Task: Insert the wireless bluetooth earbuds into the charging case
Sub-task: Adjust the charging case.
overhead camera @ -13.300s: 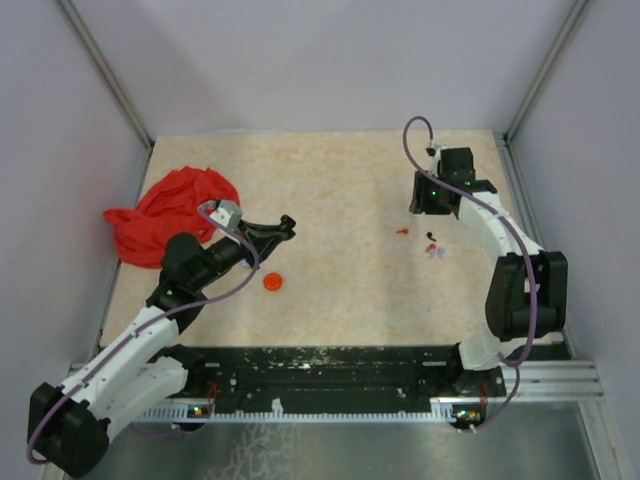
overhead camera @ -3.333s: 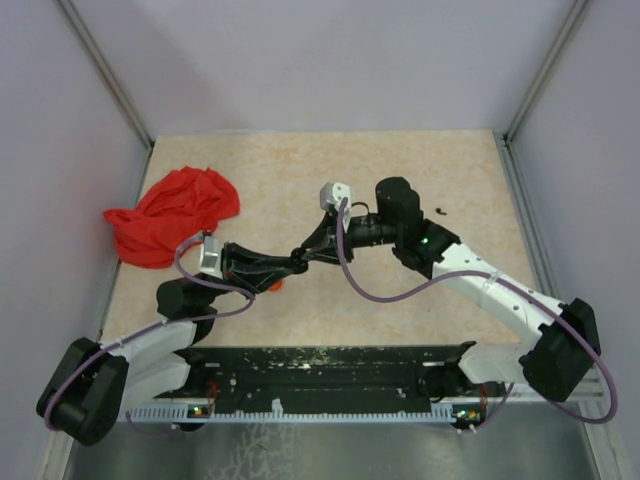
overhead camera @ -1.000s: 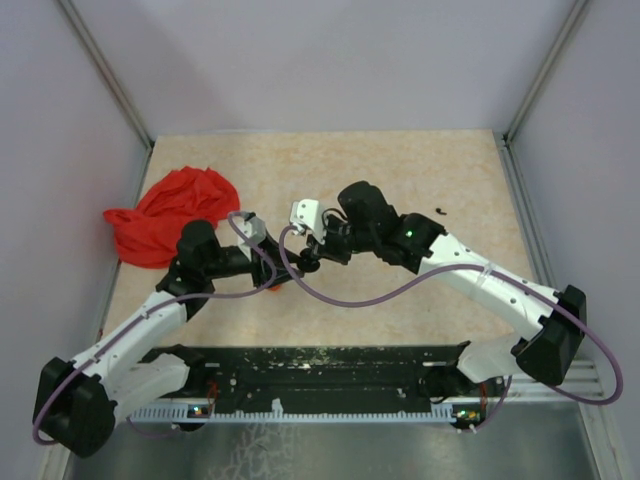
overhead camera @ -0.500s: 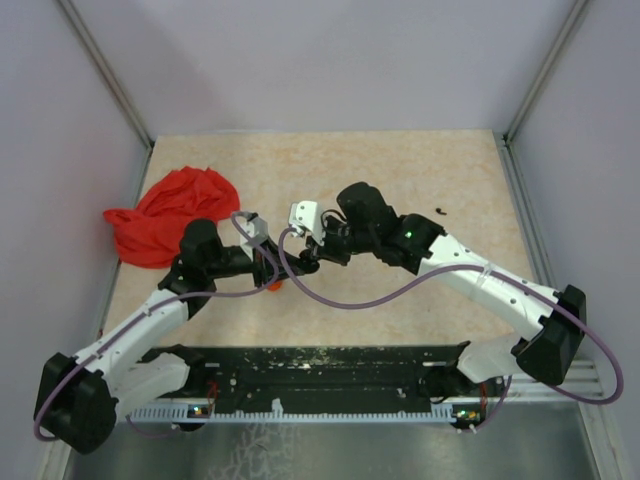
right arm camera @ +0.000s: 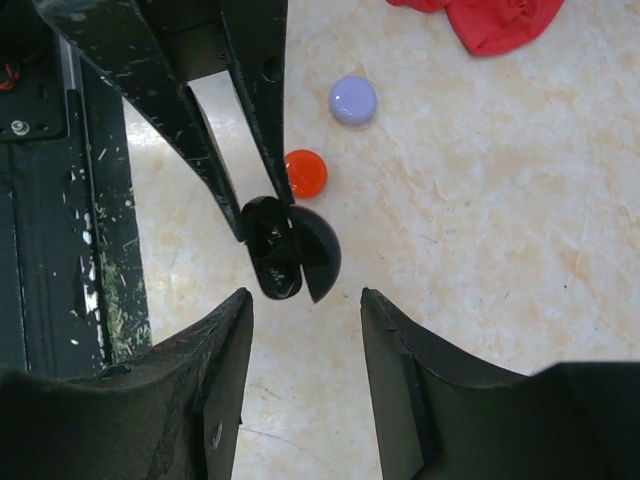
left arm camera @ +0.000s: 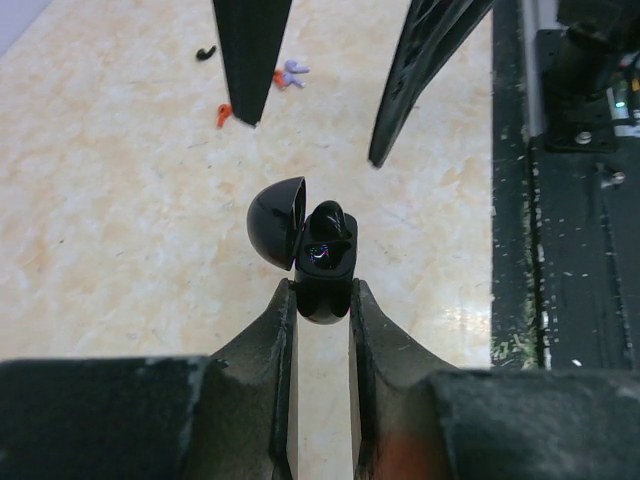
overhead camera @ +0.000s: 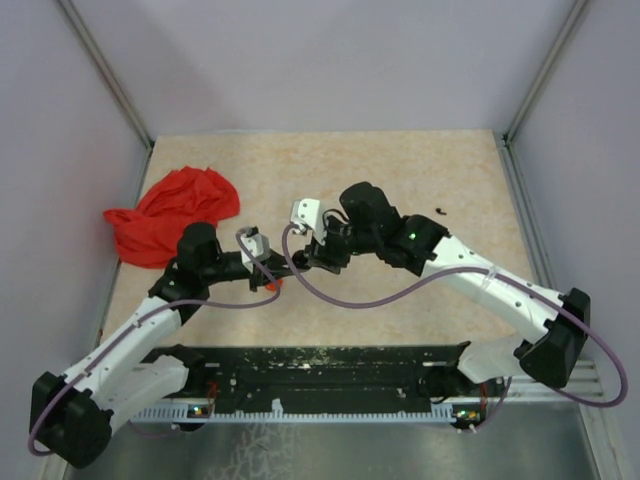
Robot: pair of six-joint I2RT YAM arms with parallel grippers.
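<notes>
A small glossy black clamshell charging case (left arm camera: 322, 275) is pinched between the pressed-in fingers of the left tool (left arm camera: 322, 292), over the beige speckled worktop (overhead camera: 400, 170). Its domed lid (left arm camera: 275, 222) is swung open to one side. The right tool (right arm camera: 305, 297) faces it head-on, its fingers spread to either side of the case and gripping nothing.

A black earbud (left arm camera: 328, 222), dark and shiny, appears to be seated in the open well, though black on black leaves that uncertain.

Other tiny pieces lie loose on the worktop well beyond the right tool:
- a red bean-sized earbud (left arm camera: 223, 113)
- a hooked black piece (left arm camera: 205, 52)
- a small lavender-and-red cluster (left arm camera: 290, 73)

These are on the right arm's side, so that arm looks the nearer one for a pick-up. The case's mouth opens toward that arm, with its long axis in line with the left tool's fingers.

A round orange disc (right arm camera: 305, 172) lies on the worktop, well below the held case. A round lavender disc (right arm camera: 352, 100) and a crumpled red cloth (overhead camera: 170, 215) lie farther off on the left arm's side.
</notes>
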